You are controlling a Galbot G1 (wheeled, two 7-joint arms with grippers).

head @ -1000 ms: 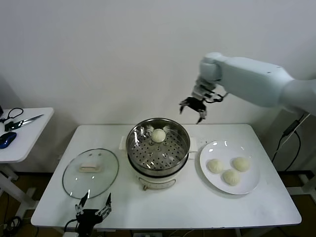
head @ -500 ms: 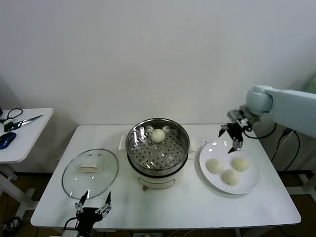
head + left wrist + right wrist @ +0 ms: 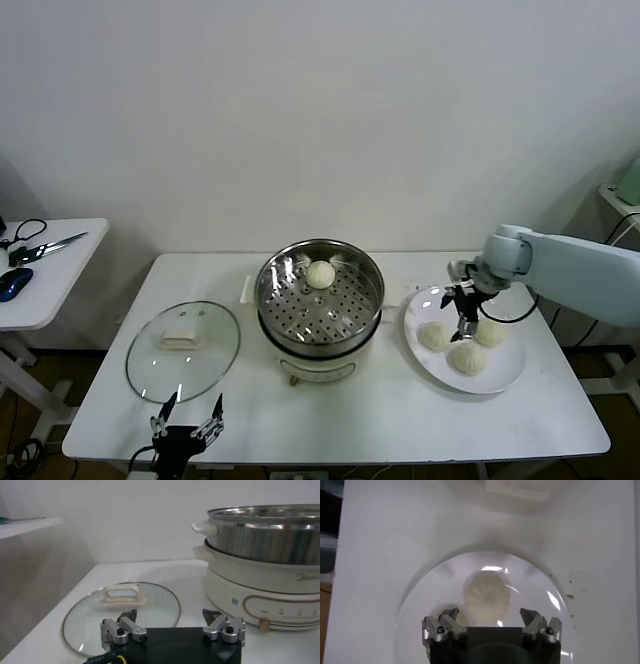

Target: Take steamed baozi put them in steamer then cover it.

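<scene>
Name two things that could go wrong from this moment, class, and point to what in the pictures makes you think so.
The open right claw hangs over three baozi packed close on the plate; closing might nudge or squash a neighbour. Later, the cover lies by the table's left edge near the left claw; a poor grip on its handle could let the glass slip.

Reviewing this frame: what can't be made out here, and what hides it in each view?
- Right wrist view: only one baozi shows fully; another is mostly behind the right gripper, the third out of sight.
- Left wrist view: the steamer wall hides its floor and the baozi inside; the frame edge crops its far side.
- Head view: left gripper cut by the bottom edge; right gripper too small to tell whether it touches a bun on the plate.
</scene>
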